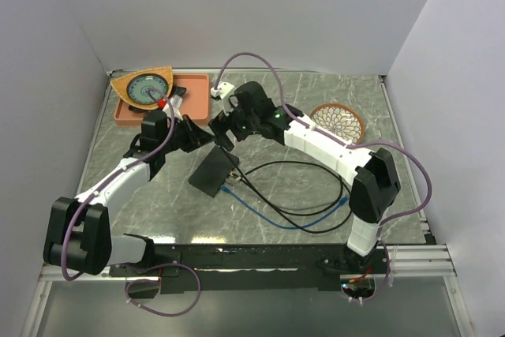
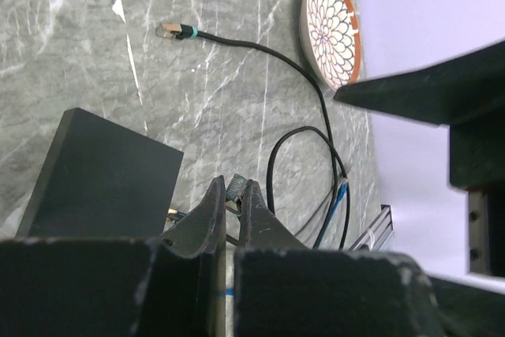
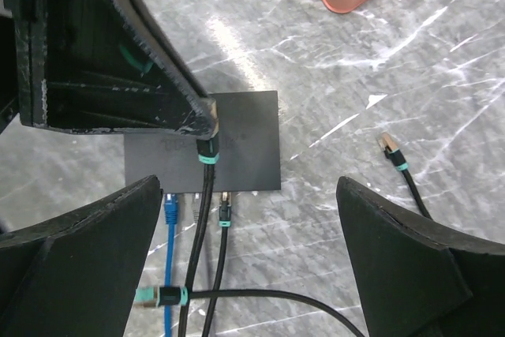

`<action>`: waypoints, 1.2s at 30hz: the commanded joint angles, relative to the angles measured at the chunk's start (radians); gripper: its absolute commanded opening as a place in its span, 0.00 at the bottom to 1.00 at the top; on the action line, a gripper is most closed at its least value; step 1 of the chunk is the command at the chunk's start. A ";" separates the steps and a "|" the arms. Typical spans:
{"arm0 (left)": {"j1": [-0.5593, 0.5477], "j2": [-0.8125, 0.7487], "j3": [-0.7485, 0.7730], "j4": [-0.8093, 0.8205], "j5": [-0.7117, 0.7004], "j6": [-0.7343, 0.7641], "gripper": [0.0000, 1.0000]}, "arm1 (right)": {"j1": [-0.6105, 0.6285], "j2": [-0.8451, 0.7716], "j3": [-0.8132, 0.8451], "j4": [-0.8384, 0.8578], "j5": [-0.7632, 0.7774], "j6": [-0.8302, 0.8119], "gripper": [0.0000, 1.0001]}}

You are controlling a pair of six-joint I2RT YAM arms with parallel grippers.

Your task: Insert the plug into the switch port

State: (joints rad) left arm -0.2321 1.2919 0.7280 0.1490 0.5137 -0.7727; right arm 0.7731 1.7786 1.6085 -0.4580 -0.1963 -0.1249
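The top camera sits above and behind the arms, looking down on the whole table (image 1: 173,211). The left wrist camera rides low and close, seemingly rolled sideways, facing past the left fingers (image 2: 207,215) toward the bowl (image 2: 333,25). The right wrist camera looks steeply down between the right fingers (image 3: 87,250). All three show the box (image 1: 213,173); both wrist views share a loose plug (image 2: 168,30).

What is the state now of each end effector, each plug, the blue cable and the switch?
left end effector: shut on the plug
right end effector: open, holding nothing
plug: held over the switch, not inserted
switch: flat on the table
blue cable: end at the switch's edge, looks inserted
loose plug: lying free on the table
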 commanded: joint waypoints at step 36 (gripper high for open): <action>0.002 -0.043 0.108 -0.112 -0.038 -0.022 0.01 | 0.104 0.116 0.077 0.051 0.084 0.047 0.45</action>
State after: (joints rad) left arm -0.2321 1.2907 0.8036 0.0235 0.4698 -0.7803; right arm 0.8684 1.8679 1.6356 -0.4339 -0.1268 -0.0921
